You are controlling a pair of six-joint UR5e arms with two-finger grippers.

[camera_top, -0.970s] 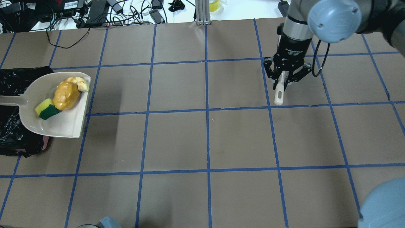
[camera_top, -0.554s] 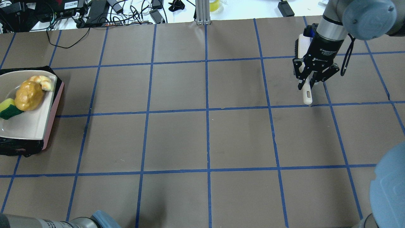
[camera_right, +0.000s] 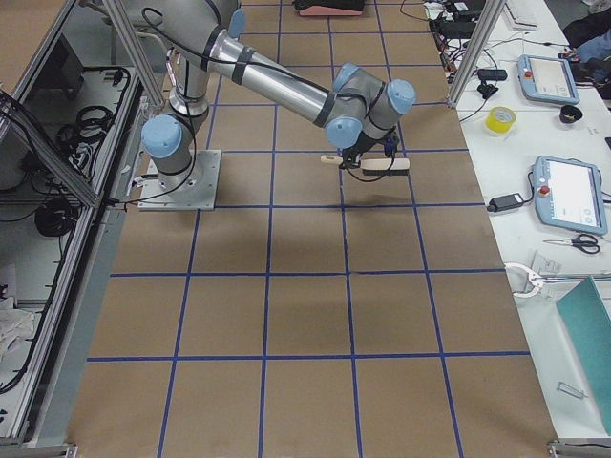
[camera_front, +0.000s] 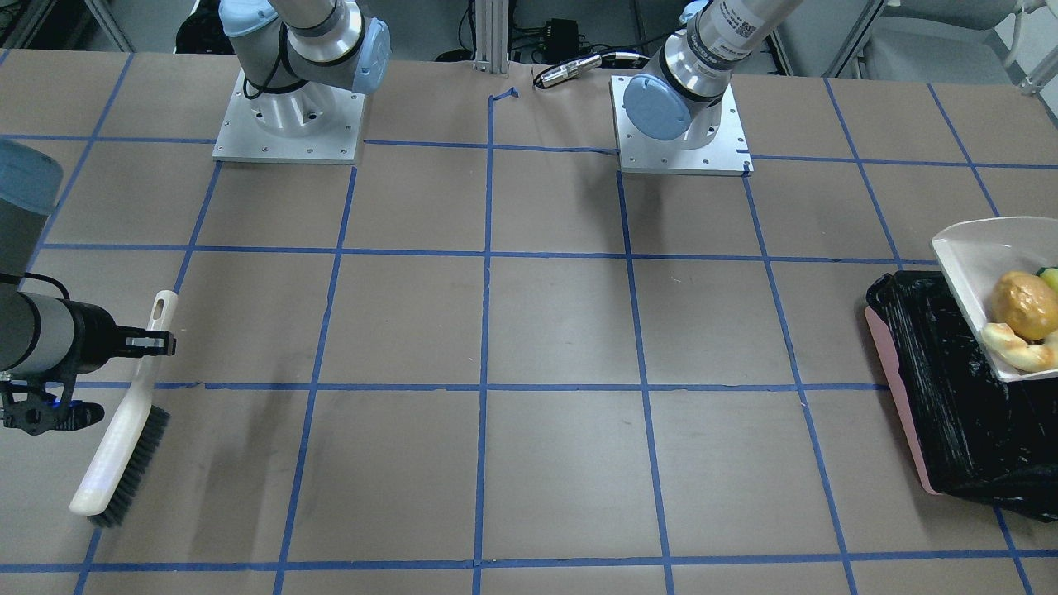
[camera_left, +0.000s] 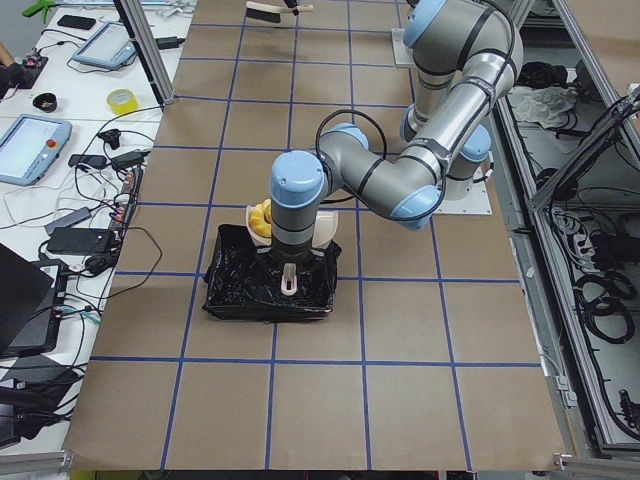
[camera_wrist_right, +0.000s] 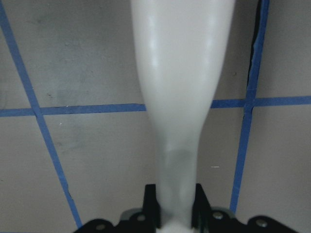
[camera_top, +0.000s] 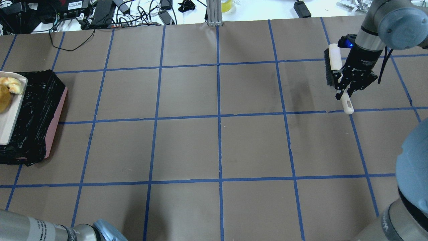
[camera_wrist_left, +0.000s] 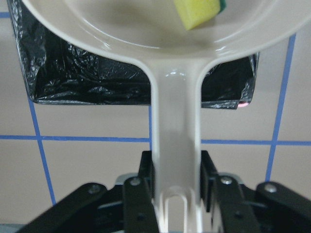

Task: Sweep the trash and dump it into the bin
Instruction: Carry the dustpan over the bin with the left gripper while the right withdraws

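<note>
At the table's left end stands the bin point(camera_top: 40, 110), pink with a crinkled black liner. The beige dustpan point(camera_front: 967, 248) hangs over it, toward the side nearest the table's edge. All three bits of trash lie in the pan, not in the bin. The golden-brown lumpy piece point(camera_front: 1025, 304) sits in the middle. The tan croissant point(camera_front: 1017, 347) lies against it, near a corner of the pan's open lip. The yellow-and-green sponge point(camera_wrist_left: 199, 12) is on the other side, toward the handle end. The left gripper point(camera_wrist_left: 176, 170) is closed on the pan's handle, one finger pressed to each flank. Well apart, at the right end, the right gripper point(camera_top: 347, 92) is clamped on the slim handle of the brush point(camera_top: 334, 63). It holds the brush off the table point(camera_top: 217, 147), dark bristles turned toward the table's middle and its shadow lying apart from it on the paper
</note>
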